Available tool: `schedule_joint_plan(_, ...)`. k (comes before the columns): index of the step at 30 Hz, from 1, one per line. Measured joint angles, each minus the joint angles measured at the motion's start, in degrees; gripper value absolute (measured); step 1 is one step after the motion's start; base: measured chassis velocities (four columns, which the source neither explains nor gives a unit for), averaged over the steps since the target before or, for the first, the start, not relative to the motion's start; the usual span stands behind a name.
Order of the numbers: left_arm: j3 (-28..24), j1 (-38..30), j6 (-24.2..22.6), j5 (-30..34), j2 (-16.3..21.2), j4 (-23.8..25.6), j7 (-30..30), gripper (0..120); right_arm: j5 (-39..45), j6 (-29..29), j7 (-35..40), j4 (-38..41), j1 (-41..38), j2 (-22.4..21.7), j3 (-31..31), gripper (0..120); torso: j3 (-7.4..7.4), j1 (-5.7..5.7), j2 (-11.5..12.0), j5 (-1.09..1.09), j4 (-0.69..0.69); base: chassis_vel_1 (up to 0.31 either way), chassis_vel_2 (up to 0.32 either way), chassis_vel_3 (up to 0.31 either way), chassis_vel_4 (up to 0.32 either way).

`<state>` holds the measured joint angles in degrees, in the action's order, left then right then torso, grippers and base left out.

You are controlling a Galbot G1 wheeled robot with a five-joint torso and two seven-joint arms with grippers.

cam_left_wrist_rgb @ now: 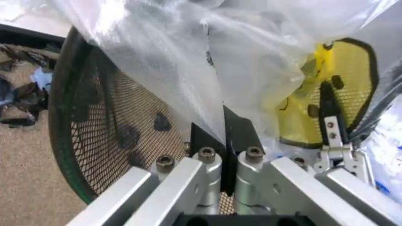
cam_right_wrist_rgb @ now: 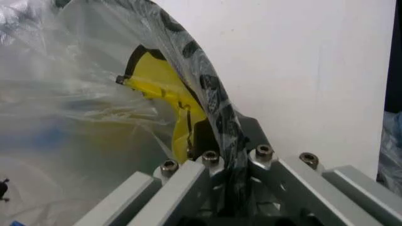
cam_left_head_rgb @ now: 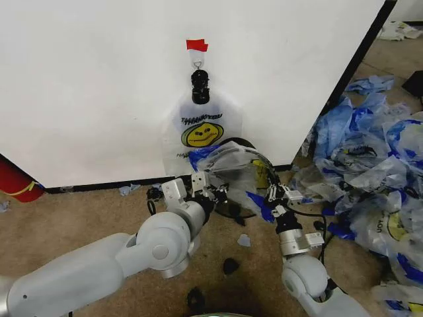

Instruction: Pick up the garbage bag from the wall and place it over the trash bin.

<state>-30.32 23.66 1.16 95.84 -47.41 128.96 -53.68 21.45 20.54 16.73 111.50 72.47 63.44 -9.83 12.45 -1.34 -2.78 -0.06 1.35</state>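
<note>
Carpet (cam_left_head_rgb: 79, 218) meets white wall (cam_left_head_rgb: 86, 79); both claws, left (cam_left_head_rgb: 210, 193) and right (cam_left_head_rgb: 272, 197), clench garbage bag (cam_left_head_rgb: 234, 162) over trash bin (cam_left_wrist_rgb: 94, 122).

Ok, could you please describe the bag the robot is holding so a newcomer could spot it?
Start at the white wall; at its foot, below a hanging bag on a clip, stands the black mesh trash bin. Above it is the garbage bag, crumpled clear plastic. Unlike the hanging bag and the heap of bags, it is pinched by the left gripper and the right gripper.
</note>
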Motion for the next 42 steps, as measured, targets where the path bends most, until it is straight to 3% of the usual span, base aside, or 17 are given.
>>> schedule_joint_plan(7,0.3,0.1,-0.1,1.2,0.5,1.5,0.0,0,0.2,-0.3,0.5,-0.4,-0.5,-0.2,0.0,0,0.0,0.0,0.0,0.0,0.0,0.0,0.0,0.0,0.0)
schedule_joint_plan(14,1.0,1.8,-0.4,1.2,0.8,2.6,-0.2,0,5.5,-1.9,3.9,0.0,-1.8,-0.3,0.6,0,0.0,0.0,0.0,0.0,0.01,0.0,0.0,0.0,0.0)
schedule_joint_plan(29,4.5,8.0,-1.1,-1.1,4.4,6.1,1.4,0,12.1,-3.2,5.7,3.2,-1.5,-1.5,-1.0,0,0.0,0.0,0.0,0.0,0.0,0.0,0.0,0.0,0.0)
schedule_joint_plan(42,6.4,12.2,-1.2,-4.3,5.0,6.4,3.1,0,25.3,-4.6,5.1,9.2,-0.2,-5.1,-4.6,0,0.0,0.0,0.0,0.0,0.0,0.0,0.0,0.0,0.0)
